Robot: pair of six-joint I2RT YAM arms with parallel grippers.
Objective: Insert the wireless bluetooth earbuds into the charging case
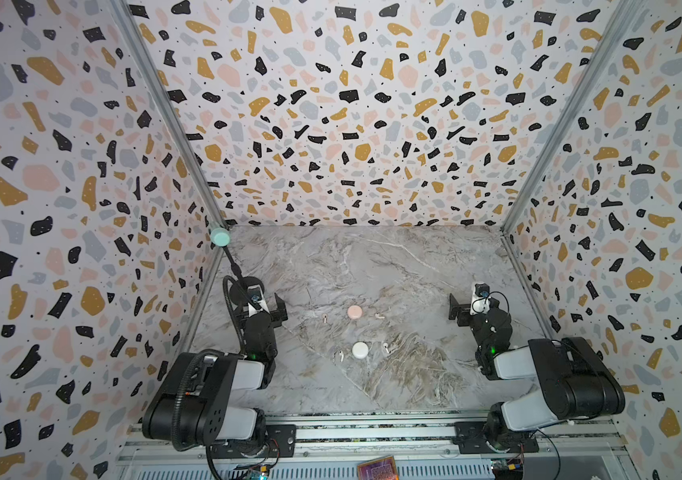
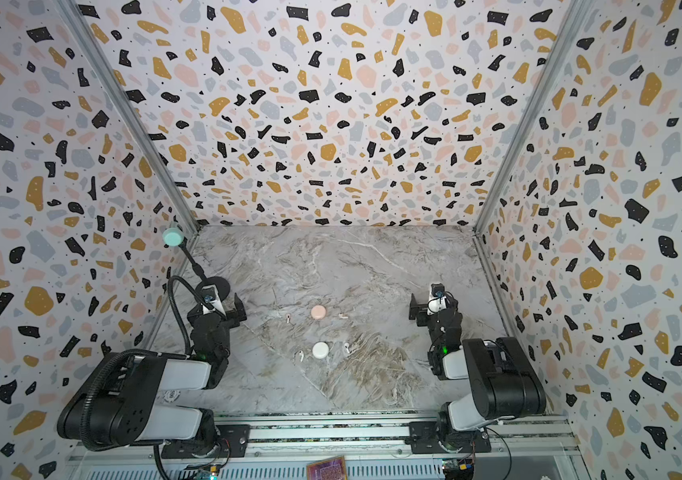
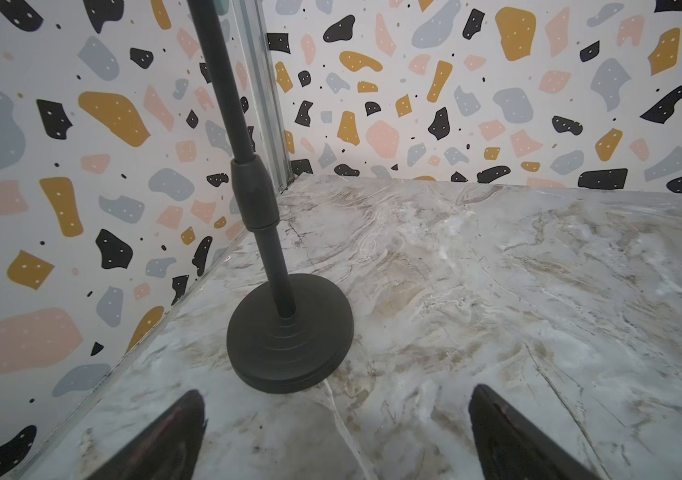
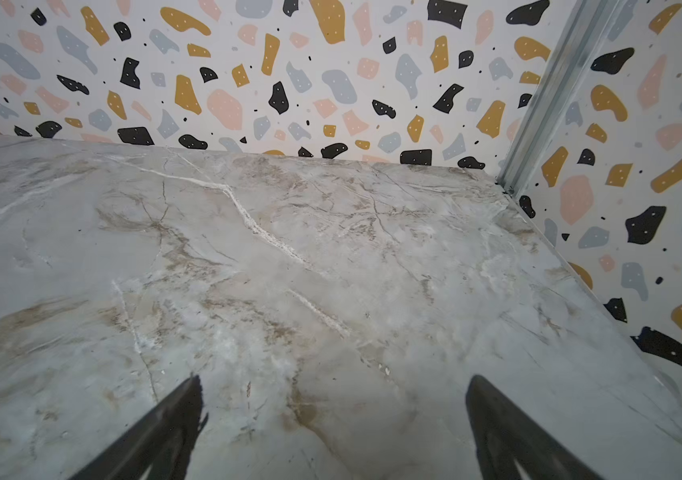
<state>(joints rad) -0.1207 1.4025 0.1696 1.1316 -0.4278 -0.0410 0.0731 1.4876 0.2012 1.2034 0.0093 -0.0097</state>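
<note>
Top view: white label, perhaps "500".

A black microphone stand rises near the worktop's far left corner, its round base just ahead of the left pincer. Far and right stretches lie bare. Mid-worktop, a pink case and a white case sit apart, earbuds flanking each with gaps.

Two pink earbuds flank the round pink case on the marble tabletop — two white earbuds flank the white case.
</note>
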